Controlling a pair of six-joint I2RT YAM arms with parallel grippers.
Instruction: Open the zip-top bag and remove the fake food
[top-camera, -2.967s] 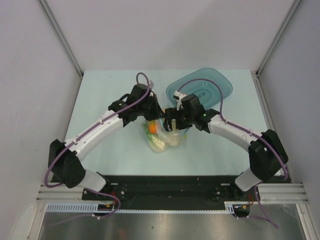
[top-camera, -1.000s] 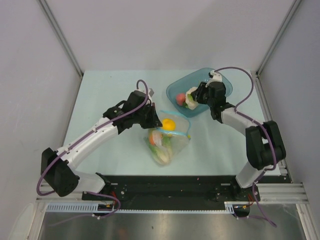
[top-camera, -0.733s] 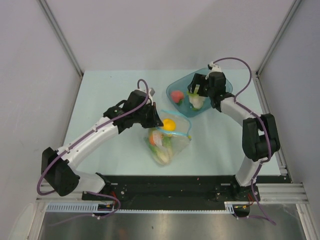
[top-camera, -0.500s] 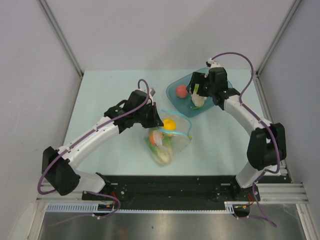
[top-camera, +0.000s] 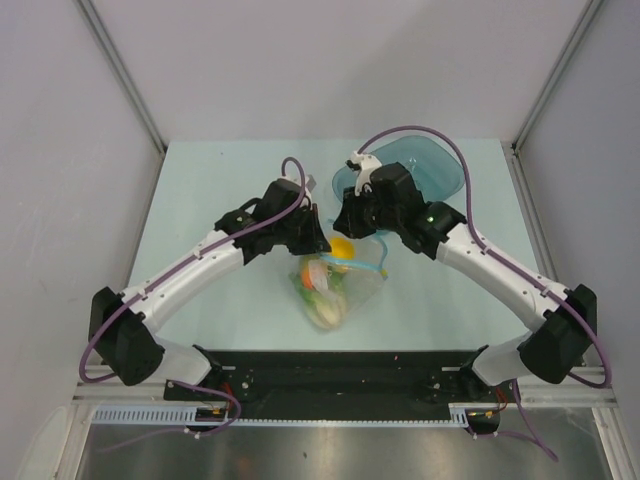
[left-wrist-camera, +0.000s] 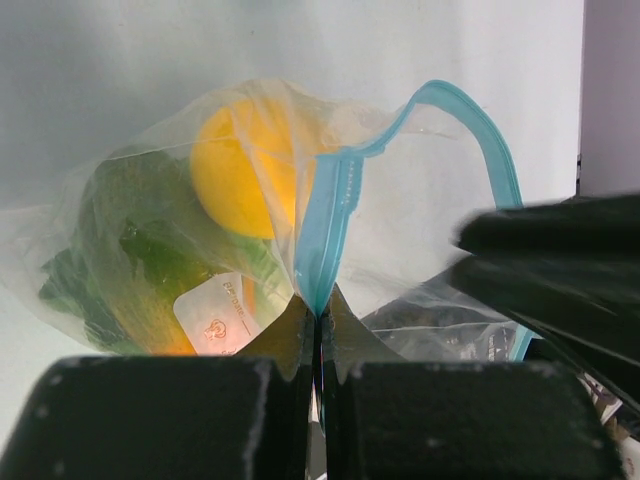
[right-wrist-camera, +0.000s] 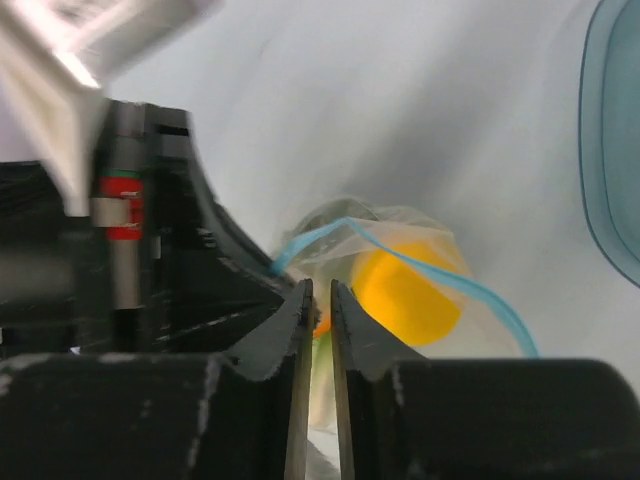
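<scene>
- The right gripper has come back from the teal tray beyond the zip-top bag and now hangs at the bag's mouth, its jaws nearly pressed together with nothing between them
- The left gripper stays pinched on the bag's blue zip strip, holding the mouth up and open
- Judging by this, one drop-off is done and the next grab is due: of the fake food, the yellow fruit sits just inside the mouth and the green cabbage lies deeper in
- The right arm covers the side of the tray nearest the bag, so the red and whitish pieces seen there a moment ago cannot be made out
</scene>
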